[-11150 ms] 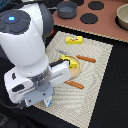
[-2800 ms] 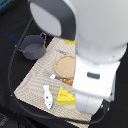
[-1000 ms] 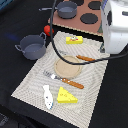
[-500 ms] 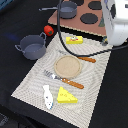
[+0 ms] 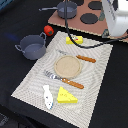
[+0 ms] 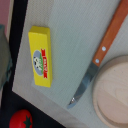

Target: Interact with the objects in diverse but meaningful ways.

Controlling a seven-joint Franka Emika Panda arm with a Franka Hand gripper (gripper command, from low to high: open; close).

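Black tabletop (image 5: 15,75) filled the exterior view, and on it lay a pale striped placemat (image 5: 95,95), with a brown toy stove board (image 5: 95,15) beyond it carrying dark burner discs and a dark saucepan (image 5: 66,8). From the exterior view's right the white arm (image 5: 116,20) reached in above the stove; its gripper's jaws stood open.

Just off the mat, on the exterior view's left, the grey two-handled pot (image 5: 33,46) stood upright on the black top. A round wooden plate (image 5: 66,66) lay near the middle of the mat, with a wooden-handled knife (image 5: 86,59) beside it toward the stove and a wooden-handled fork (image 5: 64,80) beside it toward the camera. The yellow holed cheese wedge (image 5: 66,96) rested near the mat's front edge, and the white fish (image 5: 48,97) lay just beside it on the exterior view's left. At the mat's far edge sat the yellow rectangular block with red label (image 5: 74,40), which the wrist view showed flat on the mat, apart from the knife's blade. The red tomato (image 5: 48,30) lay on the black top between the pot and the block.
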